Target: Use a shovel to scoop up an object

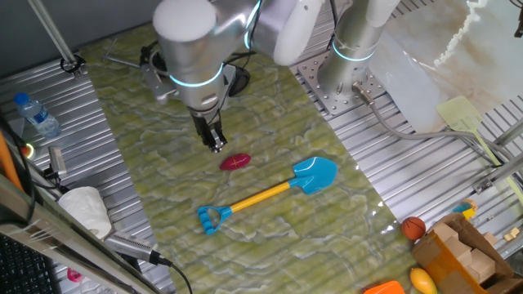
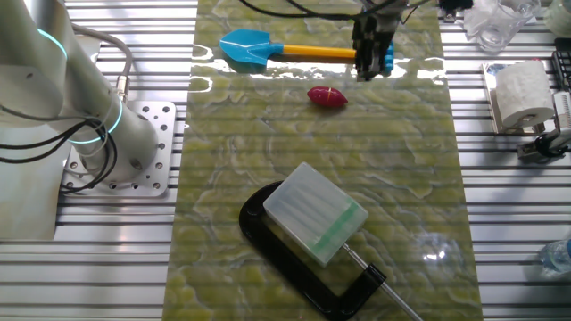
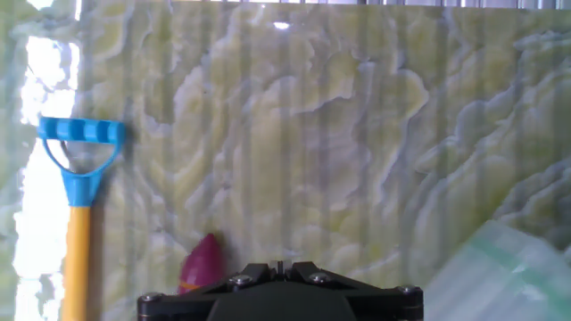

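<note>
- Hand view shows our gripper (image 1: 216, 145) empty, hovering above the worktop (image 1: 270, 237); the jaws are nearly closed.
- Our shovel (image 1: 270, 194) lies flat and ungrasped, handle reachable.
- Our object (image 1: 234, 162) rests just beside the shaft, between gripper and shovel, so we judge grasping comes first.

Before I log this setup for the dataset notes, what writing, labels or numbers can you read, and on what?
None can be read.
Water bottle: its label is too small and blurred.
Cardboard box: no legible print.
Shovel, red object and clamp: no markings visible.
</note>
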Available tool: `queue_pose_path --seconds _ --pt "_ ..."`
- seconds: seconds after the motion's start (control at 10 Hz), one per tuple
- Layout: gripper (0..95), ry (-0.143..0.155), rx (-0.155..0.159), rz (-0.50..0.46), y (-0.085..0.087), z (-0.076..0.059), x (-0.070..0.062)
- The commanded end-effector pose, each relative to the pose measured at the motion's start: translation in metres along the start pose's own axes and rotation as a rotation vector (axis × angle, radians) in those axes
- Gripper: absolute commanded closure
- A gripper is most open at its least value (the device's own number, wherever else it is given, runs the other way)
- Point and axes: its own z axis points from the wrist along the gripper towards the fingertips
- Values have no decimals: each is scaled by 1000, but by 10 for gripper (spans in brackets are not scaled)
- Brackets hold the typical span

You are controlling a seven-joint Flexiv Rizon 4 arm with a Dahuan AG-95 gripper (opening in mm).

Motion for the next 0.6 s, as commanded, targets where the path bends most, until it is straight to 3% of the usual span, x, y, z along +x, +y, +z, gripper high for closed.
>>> queue_pose_path --seconds 0.1,0.4,0.6 --pt "760 5 23 22 9 -4 -5" --pt "760 19 35 -7 11 -5 -6" --pt "760 20 68 -12 11 -5 -6"
